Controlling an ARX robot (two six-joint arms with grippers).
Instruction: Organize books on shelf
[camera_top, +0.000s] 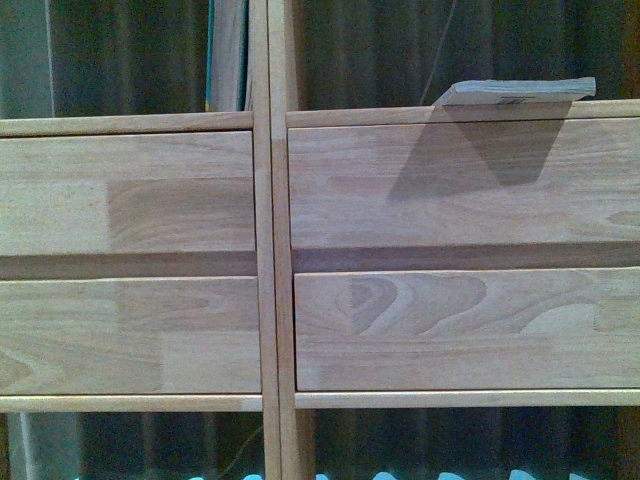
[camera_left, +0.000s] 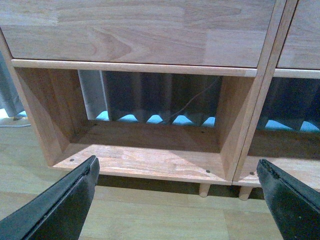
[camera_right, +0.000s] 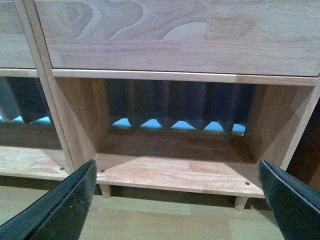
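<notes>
The light-wood shelf (camera_top: 270, 250) has 4 drawer fronts (camera_top: 460, 180) and 2 books: teal hardback (camera_top: 228, 55) upright upper left, thin paperback (camera_top: 515, 92) flat upper right. The left pincer (camera_left: 177, 165) and right pincer (camera_right: 176, 165) are spread open, empty.

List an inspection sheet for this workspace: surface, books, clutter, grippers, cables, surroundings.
Surface: light-wood shelf, four drawer fronts shut; both bottom compartments bare.
Job's things: teal book upright in the upper left compartment by the divider; thin book flat in the upper right, sticking out past the ledge.
Clutter: nothing seen.
Grippers: left gripper and right gripper open, fingers wide apart, holding nothing.
Cables: thin cable against the dark curtain behind the shelf.
Surroundings: dark curtain behind, wooden floor below.
</notes>
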